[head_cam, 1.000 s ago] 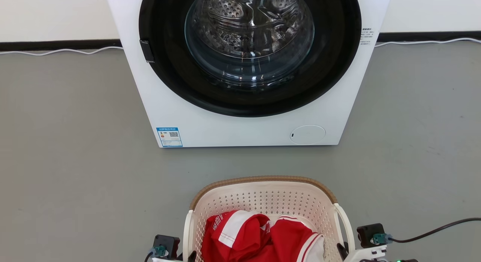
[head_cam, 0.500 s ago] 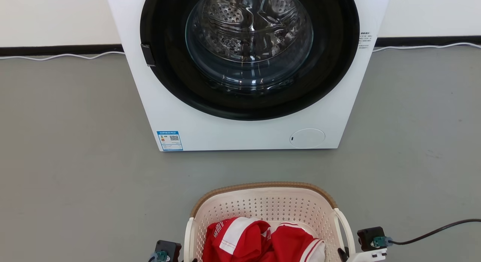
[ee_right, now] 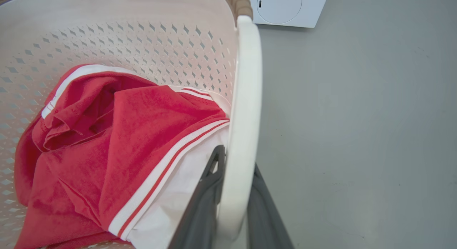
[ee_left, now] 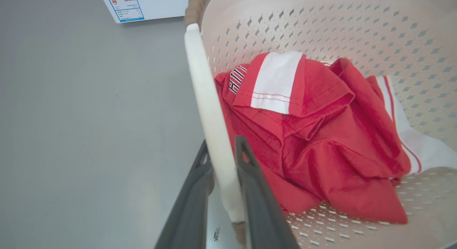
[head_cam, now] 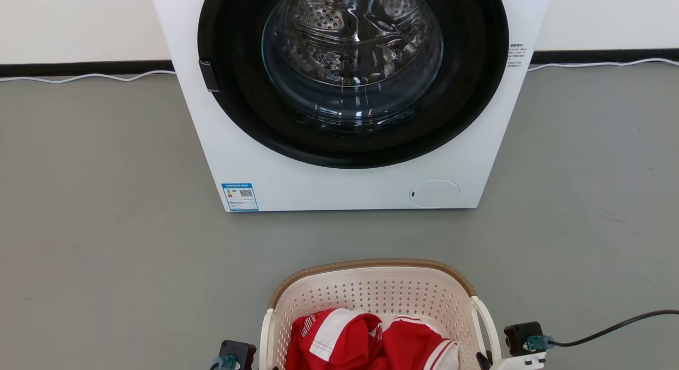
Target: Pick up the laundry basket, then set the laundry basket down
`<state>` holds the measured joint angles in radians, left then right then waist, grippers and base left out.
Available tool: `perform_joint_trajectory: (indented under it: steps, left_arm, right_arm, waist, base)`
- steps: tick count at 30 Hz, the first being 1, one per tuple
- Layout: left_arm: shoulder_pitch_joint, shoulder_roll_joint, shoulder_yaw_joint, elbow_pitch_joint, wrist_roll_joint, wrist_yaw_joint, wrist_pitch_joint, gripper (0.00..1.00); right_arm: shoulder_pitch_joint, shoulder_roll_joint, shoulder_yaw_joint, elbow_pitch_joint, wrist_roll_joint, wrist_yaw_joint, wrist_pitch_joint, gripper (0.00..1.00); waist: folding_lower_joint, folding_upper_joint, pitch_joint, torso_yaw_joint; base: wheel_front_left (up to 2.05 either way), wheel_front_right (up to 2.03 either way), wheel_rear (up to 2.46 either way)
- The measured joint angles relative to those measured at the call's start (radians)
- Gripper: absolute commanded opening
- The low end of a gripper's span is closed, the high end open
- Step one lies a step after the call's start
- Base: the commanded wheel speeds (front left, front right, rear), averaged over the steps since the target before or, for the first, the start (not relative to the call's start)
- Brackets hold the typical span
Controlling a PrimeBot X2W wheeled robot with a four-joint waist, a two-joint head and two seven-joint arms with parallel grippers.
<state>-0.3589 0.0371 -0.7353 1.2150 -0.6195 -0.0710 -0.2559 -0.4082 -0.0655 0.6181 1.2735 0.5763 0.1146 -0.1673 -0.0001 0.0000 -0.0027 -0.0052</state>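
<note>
Laundry basket slightly lower than before, handles inside left claw, right claw.

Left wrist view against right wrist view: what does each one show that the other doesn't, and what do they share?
Left wrist view: the left gripper closed on the left handle of the basket, the blue label on the washer, lettering on the shirt. Right wrist view: the right gripper closed on the right handle, the washer's round cover. Shared: the basket's perforated wall, the red shirt inside it, the grey floor.
</note>
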Motion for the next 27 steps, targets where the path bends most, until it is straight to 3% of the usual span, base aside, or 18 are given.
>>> perform_joint_trajectory:
  steps: [27]
  left_arm:
    - [-0.031, 0.001, -0.015, -0.01, -0.014, 0.018, 0.0, 0.0]
  right_arm:
    - [-0.02, -0.002, 0.038, 0.006, 0.048, 0.0, -0.019, 0.0]
  waist:
    - [0.0001, 0.0, 0.059, -0.003]
  base:
    - [0.0, 0.0, 0.0]
